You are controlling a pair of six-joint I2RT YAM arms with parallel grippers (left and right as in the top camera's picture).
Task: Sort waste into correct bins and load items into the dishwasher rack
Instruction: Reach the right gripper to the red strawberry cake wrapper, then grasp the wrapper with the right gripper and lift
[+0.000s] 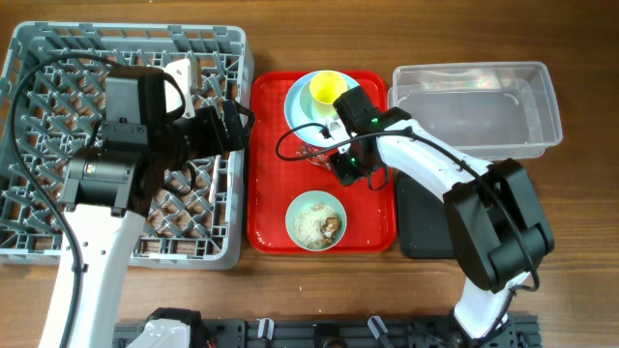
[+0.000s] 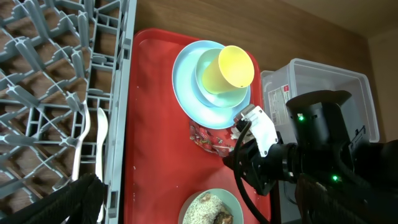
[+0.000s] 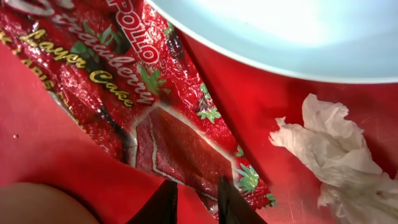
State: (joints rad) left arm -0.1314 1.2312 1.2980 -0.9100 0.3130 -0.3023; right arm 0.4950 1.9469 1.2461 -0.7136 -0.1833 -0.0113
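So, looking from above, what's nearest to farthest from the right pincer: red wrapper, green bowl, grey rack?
1. Red wrapper, right by the right pincer.
2. Green bowl, a little below it in the picture.
3. Grey rack, away on the left.

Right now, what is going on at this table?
The right gripper is down on the red tray, fingers close together at the red snack wrapper; grip unclear. The left gripper hovers over the dishwasher rack, where white plastic cutlery lies. The plate, yellow cup and green bowl are not yet loaded.
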